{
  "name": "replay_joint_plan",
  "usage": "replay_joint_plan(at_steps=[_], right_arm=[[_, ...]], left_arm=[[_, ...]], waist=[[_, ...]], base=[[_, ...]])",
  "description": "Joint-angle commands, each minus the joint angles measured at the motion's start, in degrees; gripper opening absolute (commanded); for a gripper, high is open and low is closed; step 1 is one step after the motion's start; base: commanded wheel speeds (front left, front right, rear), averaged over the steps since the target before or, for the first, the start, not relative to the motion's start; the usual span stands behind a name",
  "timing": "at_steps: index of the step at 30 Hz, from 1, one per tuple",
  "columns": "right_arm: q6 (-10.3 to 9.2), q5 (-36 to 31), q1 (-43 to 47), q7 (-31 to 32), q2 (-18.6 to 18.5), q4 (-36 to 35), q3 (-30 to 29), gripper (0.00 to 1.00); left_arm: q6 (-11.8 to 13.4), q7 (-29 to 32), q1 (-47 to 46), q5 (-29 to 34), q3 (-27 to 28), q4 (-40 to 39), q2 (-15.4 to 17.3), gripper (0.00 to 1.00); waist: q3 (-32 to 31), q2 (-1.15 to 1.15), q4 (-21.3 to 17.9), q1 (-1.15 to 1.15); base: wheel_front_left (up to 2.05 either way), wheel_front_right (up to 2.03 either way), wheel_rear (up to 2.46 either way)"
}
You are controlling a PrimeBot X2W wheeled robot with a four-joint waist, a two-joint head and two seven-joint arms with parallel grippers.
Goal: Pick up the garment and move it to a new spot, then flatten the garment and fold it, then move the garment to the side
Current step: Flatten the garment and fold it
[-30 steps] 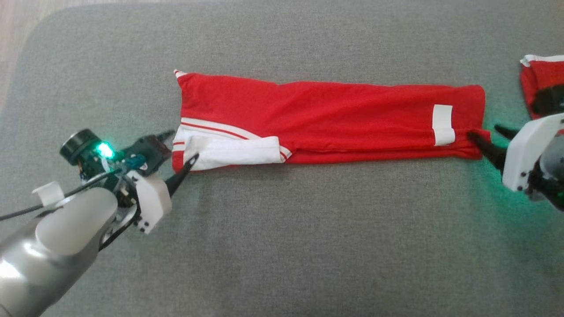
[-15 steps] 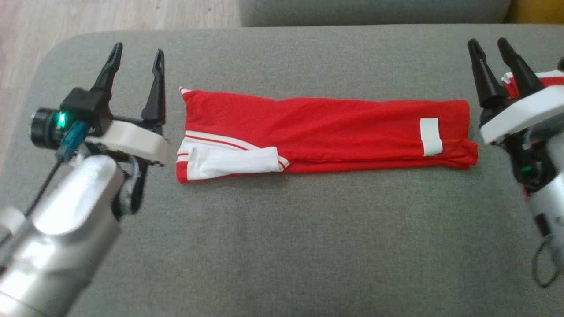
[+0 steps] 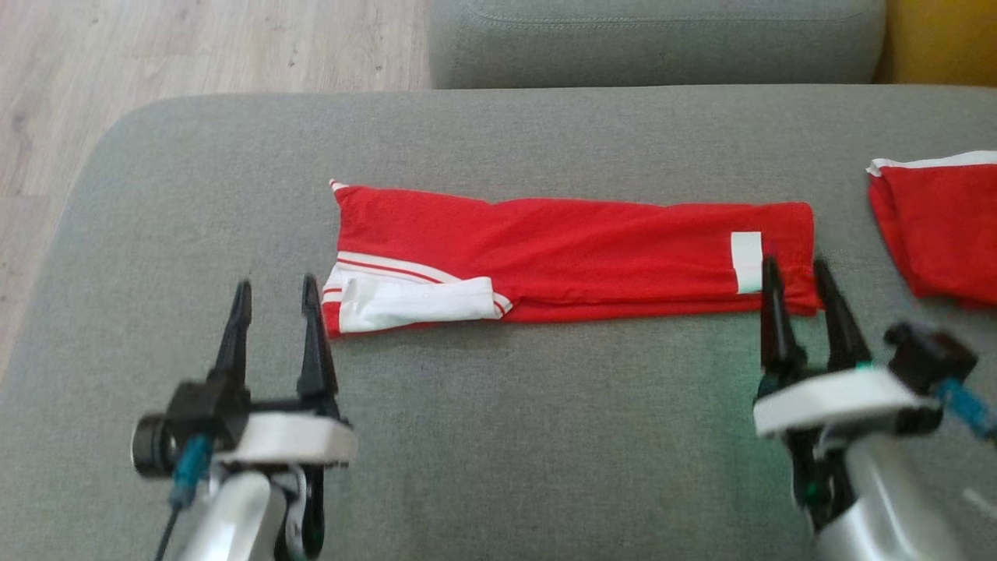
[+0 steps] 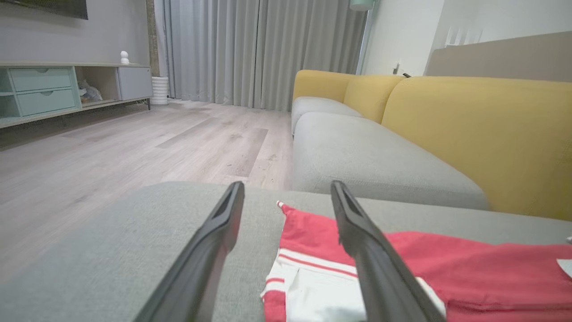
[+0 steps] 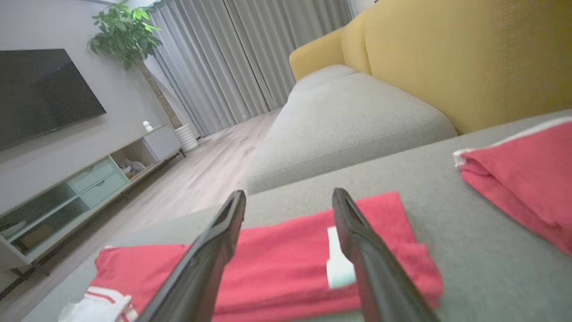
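The garment point(image 3: 576, 253) is red with white trim, folded into a long narrow strip across the grey cushion point(image 3: 498, 436). Its white-striped end point(image 4: 321, 290) lies at the left, its white tag end point(image 5: 339, 264) at the right. My left gripper point(image 3: 274, 290) stands open near the strip's lower left corner, fingers pointing up the head view, nothing between them. My right gripper point(image 3: 794, 271) is open too, its fingertips point(image 3: 771, 273) over the tag end's near edge. Both wrist views show the fingers point(image 4: 223, 223) spread apart point(image 5: 232, 219) above the cloth.
A second folded red garment point(image 3: 938, 226) lies at the cushion's right edge. A further grey seat point(image 3: 654, 39) and a yellow sofa back point(image 5: 447, 53) stand behind. Wooden floor point(image 3: 156, 54) lies beyond the cushion's far left edge.
Both grippers have let go of the strip's ends, opened wide and drawn back towards the near side. The head camera has tilted up, so the whole picture sits lower.
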Motion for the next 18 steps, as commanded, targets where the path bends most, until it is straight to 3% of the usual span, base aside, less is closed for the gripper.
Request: replay_joint_plan(at_steps=[1, 9, 18], right_arm=[[-0.04, -1.83, 0.07, -0.59, 0.72, -2.89, 0.31, 1.00], [-0.04, -8.85, 1.96, -0.60, 2.36, -3.98, -4.53, 1.00], [-0.04, -17.52, -6.44, 2.88, 2.93, 5.39, -16.30, 1.00]], left_arm=[[-0.94, -0.29, -1.09, 1.95, 4.16, -1.83, -0.28, 1.00], [-6.41, -0.29, 1.59, 8.19, 10.75, -1.03, -4.74, 1.00], [-10.67, -0.29, -1.90, 12.02, 13.51, 0.05, -7.18, 1.00]], waist=[[-0.04, 0.00, -0.16, 0.01], [2.21, 0.00, 0.18, 0.01], [7.92, 0.00, 1.44, 0.01]], base=[[0.00, 0.00, 0.00], [0.00, 0.00, 0.00], [0.00, 0.00, 0.00]])
